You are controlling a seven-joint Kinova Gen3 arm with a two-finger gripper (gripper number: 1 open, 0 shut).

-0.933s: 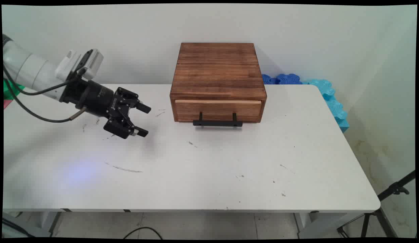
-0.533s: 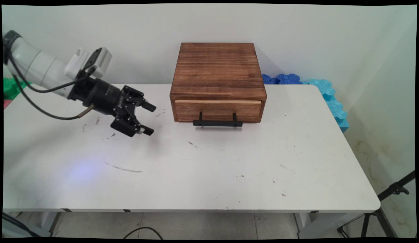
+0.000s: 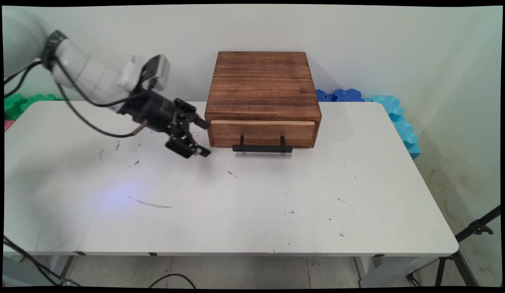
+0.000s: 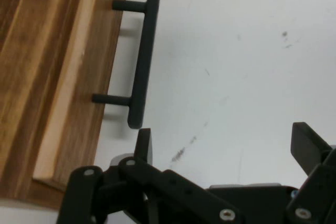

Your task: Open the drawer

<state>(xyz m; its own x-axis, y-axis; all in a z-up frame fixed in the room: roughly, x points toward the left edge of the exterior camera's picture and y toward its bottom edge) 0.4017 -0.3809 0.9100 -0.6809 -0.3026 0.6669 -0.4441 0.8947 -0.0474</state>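
Open tool [image 3: 204, 137] beside drawer handle [image 3: 262, 149]

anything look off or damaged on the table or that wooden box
Nothing stands out. The wooden box sits square, its drawer shut with the black handle straight. The table has only small scuffs. The gripper is open beside the box.

A wooden drawer box [image 3: 262, 97] stands at the table's [image 3: 276, 203] far edge, its handle [image 3: 262, 149] facing the near edge. The gripper [image 3: 203, 137] hangs just left of it.
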